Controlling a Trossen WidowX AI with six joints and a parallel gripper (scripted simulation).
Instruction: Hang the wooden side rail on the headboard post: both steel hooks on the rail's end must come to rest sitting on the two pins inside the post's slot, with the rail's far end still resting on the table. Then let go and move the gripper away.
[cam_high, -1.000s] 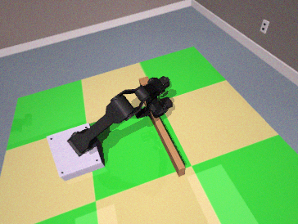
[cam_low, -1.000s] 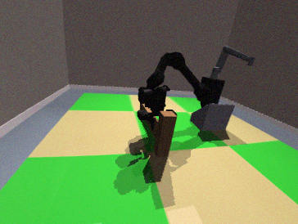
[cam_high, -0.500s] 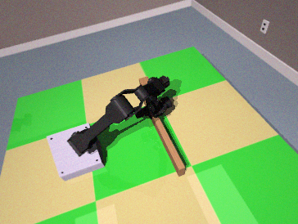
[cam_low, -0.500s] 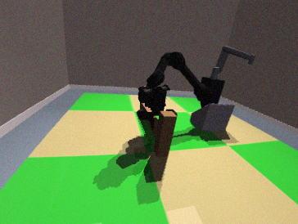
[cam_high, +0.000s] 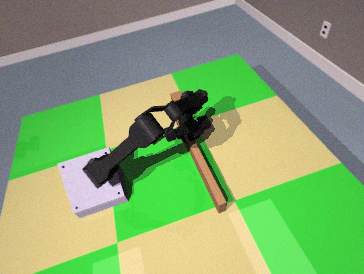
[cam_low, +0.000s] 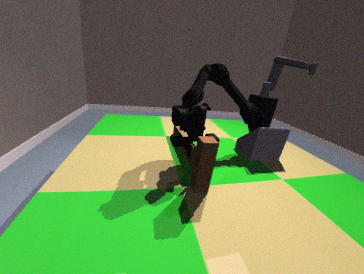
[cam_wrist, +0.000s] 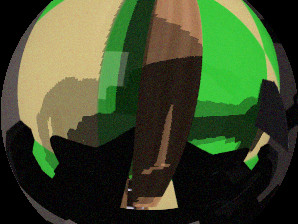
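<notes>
The long wooden rail (cam_high: 208, 172) (cam_wrist: 172, 47) slants across the table. Its far end looks low on the table in the top view. My gripper (cam_high: 189, 140) (cam_low: 194, 143) (cam_wrist: 151, 133) is shut on the rail near its post end, with a finger on each side. The headboard post (cam_high: 176, 95) (cam_low: 206, 162) stands upright beyond the gripper, at the rail's near-post end. The arm hides much of the junction. Small bright metal bits show low in the wrist view, but whether the hooks sit on the pins cannot be told.
The arm's pale base (cam_high: 90, 187) (cam_low: 272, 142) stands on the green and tan checkered table to one side of the rail. The arm arches from the base to the rail. Walls rise beyond the table.
</notes>
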